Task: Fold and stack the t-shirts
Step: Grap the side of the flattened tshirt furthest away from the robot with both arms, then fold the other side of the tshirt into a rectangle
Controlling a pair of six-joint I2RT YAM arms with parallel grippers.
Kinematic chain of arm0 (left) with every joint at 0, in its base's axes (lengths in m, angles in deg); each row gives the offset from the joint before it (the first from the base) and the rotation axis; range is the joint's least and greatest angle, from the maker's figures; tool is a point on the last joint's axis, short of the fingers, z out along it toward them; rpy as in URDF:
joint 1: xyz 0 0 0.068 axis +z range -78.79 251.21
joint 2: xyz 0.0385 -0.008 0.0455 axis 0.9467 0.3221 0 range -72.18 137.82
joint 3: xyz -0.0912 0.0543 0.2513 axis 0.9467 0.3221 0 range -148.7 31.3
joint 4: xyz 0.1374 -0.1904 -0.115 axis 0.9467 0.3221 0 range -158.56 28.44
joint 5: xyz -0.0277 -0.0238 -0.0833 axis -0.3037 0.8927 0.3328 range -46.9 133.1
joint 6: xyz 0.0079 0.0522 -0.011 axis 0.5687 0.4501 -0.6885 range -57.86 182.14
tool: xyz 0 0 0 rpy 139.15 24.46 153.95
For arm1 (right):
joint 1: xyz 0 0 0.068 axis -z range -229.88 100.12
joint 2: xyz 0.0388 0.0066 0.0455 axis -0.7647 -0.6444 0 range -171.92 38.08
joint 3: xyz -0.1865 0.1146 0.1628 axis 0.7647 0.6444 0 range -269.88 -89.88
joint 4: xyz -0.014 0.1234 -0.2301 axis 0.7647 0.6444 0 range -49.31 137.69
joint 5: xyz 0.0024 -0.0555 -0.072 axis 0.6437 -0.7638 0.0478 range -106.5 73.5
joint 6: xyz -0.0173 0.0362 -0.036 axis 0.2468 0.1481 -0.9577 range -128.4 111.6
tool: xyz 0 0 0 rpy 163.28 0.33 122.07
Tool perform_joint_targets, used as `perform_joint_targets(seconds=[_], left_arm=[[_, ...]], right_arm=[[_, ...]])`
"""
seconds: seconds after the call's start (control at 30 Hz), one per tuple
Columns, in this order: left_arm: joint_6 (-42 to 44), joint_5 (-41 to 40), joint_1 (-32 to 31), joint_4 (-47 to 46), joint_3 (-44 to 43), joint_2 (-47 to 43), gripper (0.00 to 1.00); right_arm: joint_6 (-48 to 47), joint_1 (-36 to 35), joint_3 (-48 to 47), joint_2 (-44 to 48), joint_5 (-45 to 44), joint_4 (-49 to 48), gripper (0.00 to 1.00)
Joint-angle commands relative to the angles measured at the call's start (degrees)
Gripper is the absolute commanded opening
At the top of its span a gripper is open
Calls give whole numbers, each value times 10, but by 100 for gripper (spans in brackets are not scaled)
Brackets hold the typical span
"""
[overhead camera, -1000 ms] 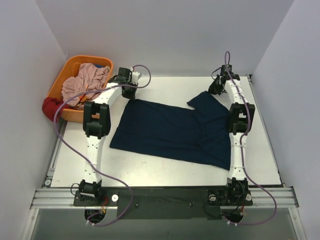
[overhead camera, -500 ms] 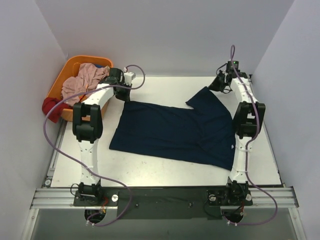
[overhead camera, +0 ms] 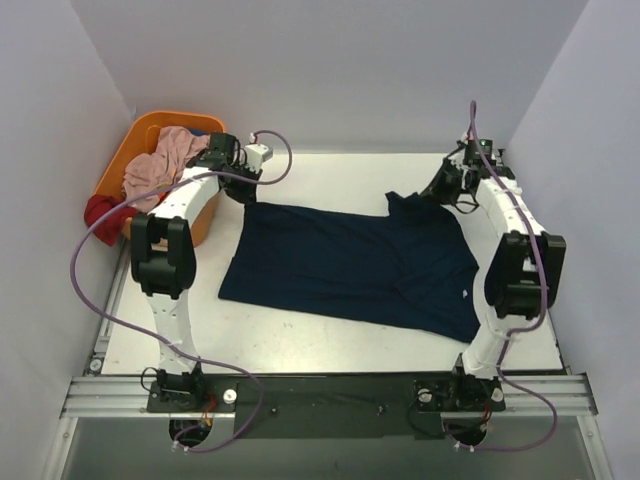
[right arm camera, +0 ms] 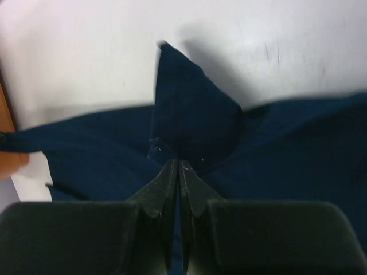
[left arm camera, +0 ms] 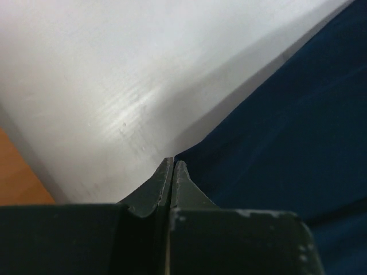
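A navy t-shirt (overhead camera: 350,262) lies spread flat on the white table (overhead camera: 330,175). My left gripper (overhead camera: 242,193) is at the shirt's far left corner, beside the basket. In the left wrist view its jaws are shut (left arm camera: 173,164), with the tips right on the edge of the navy cloth (left arm camera: 287,132). My right gripper (overhead camera: 432,192) is at the shirt's far right. In the right wrist view it is shut (right arm camera: 176,165) on the sleeve (right arm camera: 189,114), with blue cloth between the fingers.
An orange basket (overhead camera: 170,116) stands at the far left corner and holds pink clothes (overhead camera: 172,158). A red cloth (overhead camera: 100,212) hangs over its near side. Grey walls close in the left, back and right sides.
Both arms swung outward. The left gripper moved left towards the basket with the shirt corner. The right gripper moved up, and the raised sleeve now hangs higher.
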Motion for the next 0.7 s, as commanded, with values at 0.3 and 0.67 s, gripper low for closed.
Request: perform_joint_targets(seconds=[0.3,0.67], left_arm=[[192,-5,26,50,145,-125,0],[303,-43,18,-26,153,-138,0]], right_arm=[[-52,84,407,372,12,25,0],[-42,195,387,412,55,58,0]])
